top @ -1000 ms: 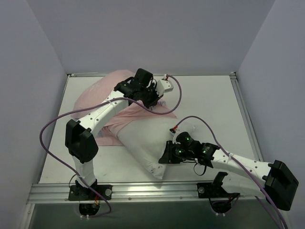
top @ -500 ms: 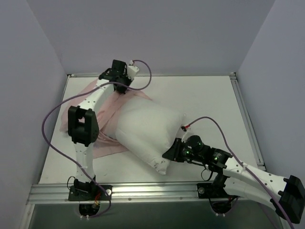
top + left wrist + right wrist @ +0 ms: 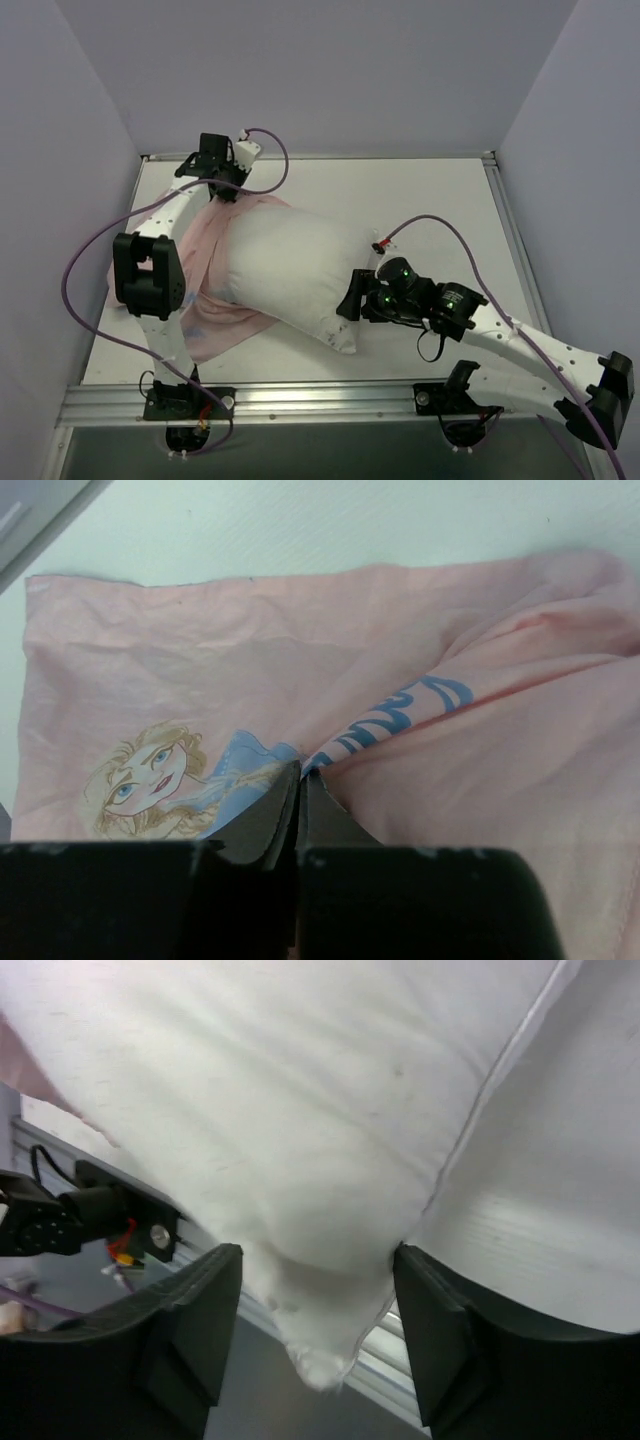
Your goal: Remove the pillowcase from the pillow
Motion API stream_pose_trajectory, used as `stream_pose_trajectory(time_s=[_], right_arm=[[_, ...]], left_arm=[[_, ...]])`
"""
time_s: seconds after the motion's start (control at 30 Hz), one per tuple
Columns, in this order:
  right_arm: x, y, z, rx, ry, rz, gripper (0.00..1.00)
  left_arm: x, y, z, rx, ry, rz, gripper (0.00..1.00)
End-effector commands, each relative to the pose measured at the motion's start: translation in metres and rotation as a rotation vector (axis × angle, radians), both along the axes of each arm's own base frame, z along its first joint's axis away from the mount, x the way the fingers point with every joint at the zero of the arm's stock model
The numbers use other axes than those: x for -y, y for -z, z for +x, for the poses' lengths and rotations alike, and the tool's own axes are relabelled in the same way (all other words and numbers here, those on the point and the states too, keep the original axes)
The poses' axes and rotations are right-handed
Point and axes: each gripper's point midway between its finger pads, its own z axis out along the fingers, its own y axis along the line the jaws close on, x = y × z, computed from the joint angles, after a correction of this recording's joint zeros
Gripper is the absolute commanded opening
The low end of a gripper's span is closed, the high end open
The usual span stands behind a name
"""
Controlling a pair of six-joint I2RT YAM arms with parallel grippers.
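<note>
The plump white pillow (image 3: 285,265) lies mostly bare across the middle of the table. The pillowcase (image 3: 215,325), pink side up, is bunched in folds to its left and partly under it. At the back left corner my left gripper (image 3: 213,180) is shut on a fold of the pillowcase (image 3: 450,810); in the left wrist view the jaws (image 3: 301,772) pinch fabric beside the printed princess (image 3: 150,775). My right gripper (image 3: 350,300) stands open at the pillow's near right corner. In the right wrist view that corner (image 3: 320,1350) hangs loose between the spread fingers (image 3: 210,1300) of the right gripper (image 3: 318,1255).
A metal rail (image 3: 300,400) runs along the near table edge, with both arm bases bolted to it. Grey walls close in the left, back and right. Bare white tabletop (image 3: 440,210) lies right of the pillow. Purple cables loop off both arms.
My left gripper pulled back and to the left, dragging the pillowcase off the pillow. My right gripper's jaws opened off the pillow corner. The pillow shifted left.
</note>
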Motion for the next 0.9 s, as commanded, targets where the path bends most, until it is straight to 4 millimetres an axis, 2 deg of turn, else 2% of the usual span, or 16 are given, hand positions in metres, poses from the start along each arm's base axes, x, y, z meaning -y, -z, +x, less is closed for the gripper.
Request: stream_pose_trajectory(time_s=[0.0,0.03,0.1,0.13,0.2,0.3,0.33,0.4,0.43,0.5,0.53,0.63,0.67,0.73,0.8,0.87], right_arm=[[0.045,-0.031,0.014,0.111,0.024,-0.268,0.65],[0.039,-0.064,0.029,0.172,0.048,-0.259,0.71],[0.045,-0.079,0.049,0.239,0.059,-0.373,0.73],[0.038,-0.106,0.059,0.291,0.069,-0.351,0.73],[0.029,-0.118,0.074,0.346,0.047,-0.391,0.73],[-0.007,-0.126,0.101,0.383,0.006,-0.396,0.73],[-0.025,-0.110,0.108,0.365,-0.050,-0.428,0.73],[-0.049,-0.109,0.121,0.381,-0.077,-0.414,0.73],[-0.063,-0.089,0.128,0.359,-0.117,-0.457,0.73],[-0.084,-0.086,0.136,0.366,-0.145,-0.454,0.73],[-0.094,-0.066,0.140,0.344,-0.168,-0.486,0.73],[-0.109,-0.032,0.146,0.315,-0.218,-0.555,0.73],[-0.107,-0.016,0.146,0.295,-0.242,-0.595,0.73],[-0.091,0.030,0.148,0.230,-0.271,-0.733,0.72],[-0.057,0.076,0.146,0.117,-0.316,-0.884,0.68],[-0.020,0.105,0.135,0.015,-0.349,-1.011,0.59]], left_arm=[[0.000,-0.053,0.008,0.169,0.001,-0.055,0.02],[0.003,-0.048,0.002,0.155,0.011,-0.063,0.02],[0.016,-0.058,-0.008,0.166,0.040,-0.110,0.02],[0.020,-0.055,-0.013,0.153,0.048,-0.126,0.02],[0.027,-0.060,-0.019,0.159,0.059,-0.153,0.02],[0.028,-0.058,-0.023,0.156,0.059,-0.155,0.02],[0.028,-0.058,-0.023,0.155,0.057,-0.152,0.02],[0.027,-0.056,-0.024,0.150,0.051,-0.151,0.02],[0.026,-0.056,-0.024,0.149,0.048,-0.152,0.02],[0.026,-0.054,-0.026,0.141,0.050,-0.153,0.02],[0.027,-0.054,-0.027,0.137,0.053,-0.153,0.02],[0.026,-0.052,-0.029,0.128,0.057,-0.149,0.02],[0.026,-0.053,-0.029,0.130,0.057,-0.147,0.02],[0.025,-0.052,-0.030,0.129,0.058,-0.144,0.02],[0.023,-0.054,-0.030,0.133,0.057,-0.142,0.02],[0.019,-0.056,-0.030,0.138,0.052,-0.137,0.02]])
